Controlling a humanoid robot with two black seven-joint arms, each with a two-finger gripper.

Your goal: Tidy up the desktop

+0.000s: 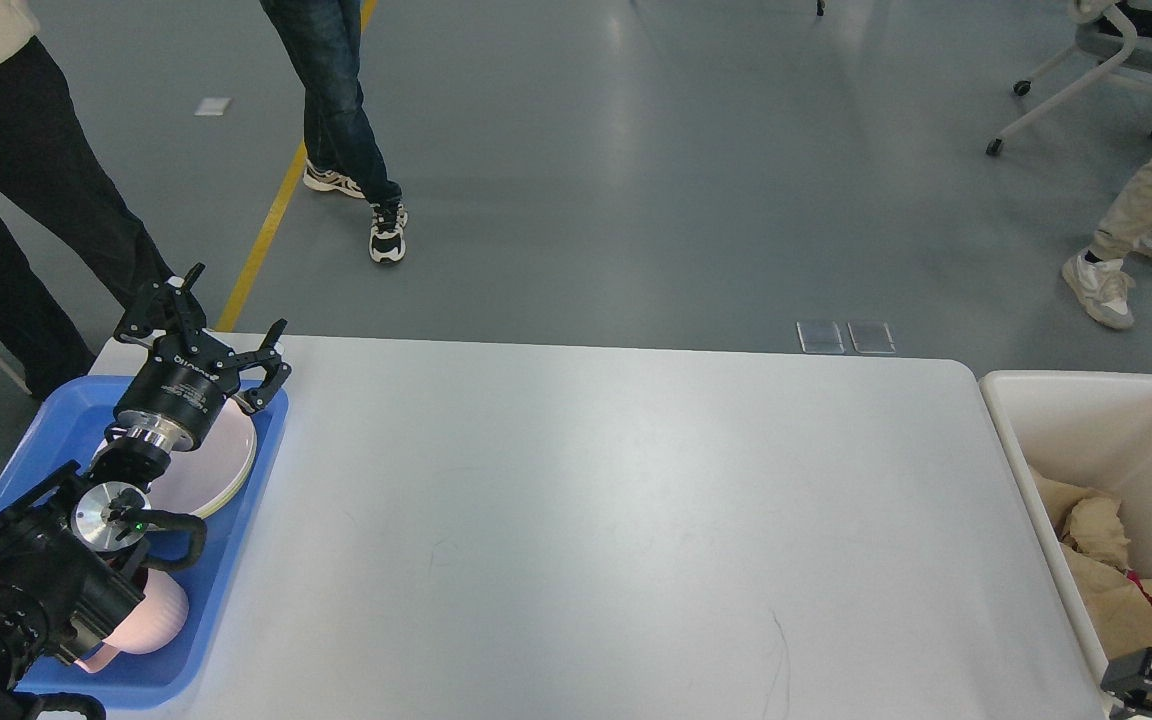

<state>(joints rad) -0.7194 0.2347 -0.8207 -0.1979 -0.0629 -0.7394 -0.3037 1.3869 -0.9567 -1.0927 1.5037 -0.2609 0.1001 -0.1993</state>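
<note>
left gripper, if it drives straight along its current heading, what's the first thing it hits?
Likely nothing close. The left gripper, open, points up and away past the far left corner of the desktop. Beyond lie bare floor and the legs of a person in black trousers; depth is unclear.
</note>
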